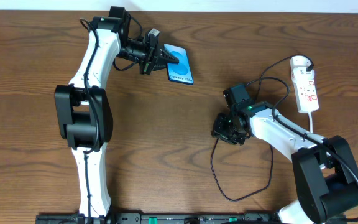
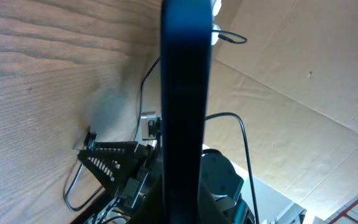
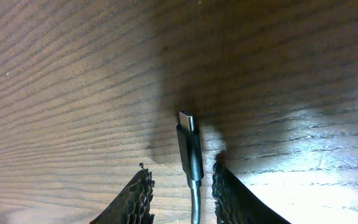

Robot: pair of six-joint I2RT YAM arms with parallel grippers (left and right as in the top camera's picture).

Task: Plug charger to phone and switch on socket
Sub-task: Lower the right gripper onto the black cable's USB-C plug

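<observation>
Phone (image 1: 183, 72) in L end effector (image 1: 171, 59); charger (image 3: 190, 149) btwn half-open R end effector (image 3: 182, 168)

The slim blue phone (image 1: 183, 70) has small dark letters on its bright screen, near the end that points down in the view from above. They look like "Galaxy S25+", but they are tiny and a bit fuzzy. The long white power strip (image 1: 306, 87) has red marks along its top, and they are too small to read as words or numbers. Nothing can be read in the two wrist views.
</observation>
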